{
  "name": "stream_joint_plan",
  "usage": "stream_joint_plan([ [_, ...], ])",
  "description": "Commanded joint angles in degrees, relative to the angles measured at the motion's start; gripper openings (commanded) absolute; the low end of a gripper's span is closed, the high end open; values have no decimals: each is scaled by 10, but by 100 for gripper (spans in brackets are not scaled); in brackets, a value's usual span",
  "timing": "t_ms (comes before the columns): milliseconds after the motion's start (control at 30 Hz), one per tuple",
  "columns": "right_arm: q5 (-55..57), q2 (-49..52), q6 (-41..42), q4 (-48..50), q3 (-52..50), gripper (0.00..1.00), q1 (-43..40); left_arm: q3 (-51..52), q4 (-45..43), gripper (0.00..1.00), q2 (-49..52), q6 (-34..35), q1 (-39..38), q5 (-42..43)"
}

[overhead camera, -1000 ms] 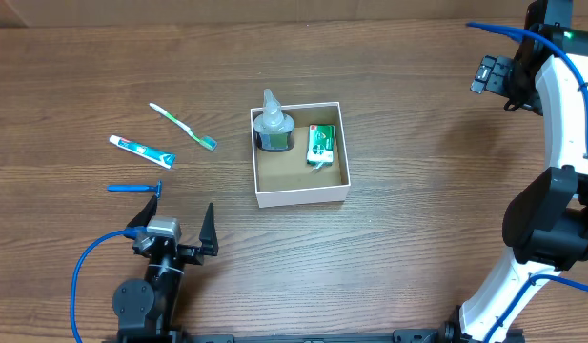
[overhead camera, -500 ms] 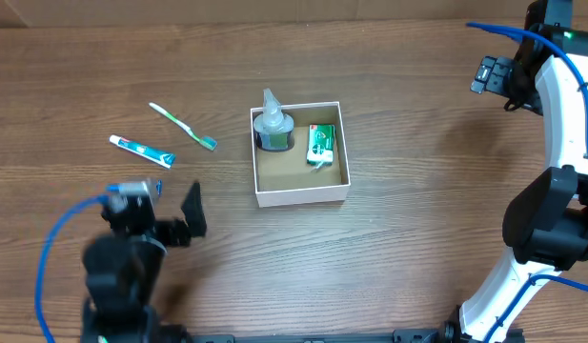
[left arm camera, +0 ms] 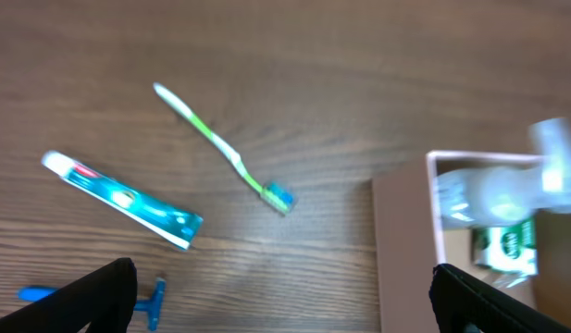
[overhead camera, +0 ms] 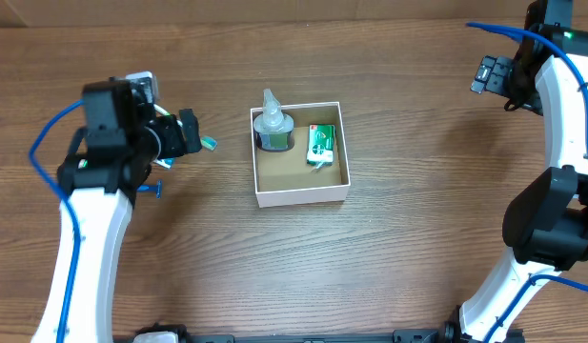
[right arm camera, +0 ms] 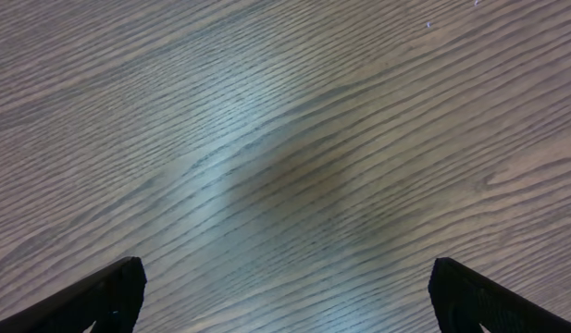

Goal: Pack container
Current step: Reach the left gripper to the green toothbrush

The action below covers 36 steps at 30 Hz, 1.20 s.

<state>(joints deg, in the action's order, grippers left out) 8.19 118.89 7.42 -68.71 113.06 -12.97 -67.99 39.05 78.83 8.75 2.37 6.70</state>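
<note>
Container (overhead camera: 301,197) holds bottle (overhead camera: 273,126), carton (overhead camera: 320,143); left hand (left arm camera: 285,298) spread over toothbrush (left arm camera: 220,148)

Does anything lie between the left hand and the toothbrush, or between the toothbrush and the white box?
Nothing visible does. The open left hand faces the toothbrush unobstructed; only bare table separates its head from the container. The toothpaste lies on the other side.

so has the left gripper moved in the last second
Yes. The left gripper moved up from the table's near edge toward the toothbrush, left of the box.
</note>
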Motion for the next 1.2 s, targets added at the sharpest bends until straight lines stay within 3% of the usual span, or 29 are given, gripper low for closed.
stream_joint_plan([
  [0, 7, 1, -1, 1, -2, 100, 3, -10, -34, 100, 68, 16, 2, 23],
  [67, 8, 1, -1, 1, -2, 100, 3, -13, -59, 100, 87, 19, 6, 20],
  [267, 8, 1, -1, 1, -2, 100, 3, -73, -74, 92, 155, 168, 8, -74],
  [367, 8, 1, -1, 1, -2, 100, 3, -165, 9, 100, 214, 203, 8, -100],
  [533, 8, 1, -1, 1, -2, 100, 3, -370, 186, 100, 334, 212, 7, -127],
  [667, 7, 1, -1, 1, -2, 100, 3, -465, 282, 100, 399, 248, 7, -126],
  [867, 8, 1, -1, 1, -2, 100, 3, -472, 325, 100, 453, 273, 6, -97],
  [1167, 8, 1, -1, 1, -2, 100, 3, -472, 312, 90, 526, 282, 5, -46],
])
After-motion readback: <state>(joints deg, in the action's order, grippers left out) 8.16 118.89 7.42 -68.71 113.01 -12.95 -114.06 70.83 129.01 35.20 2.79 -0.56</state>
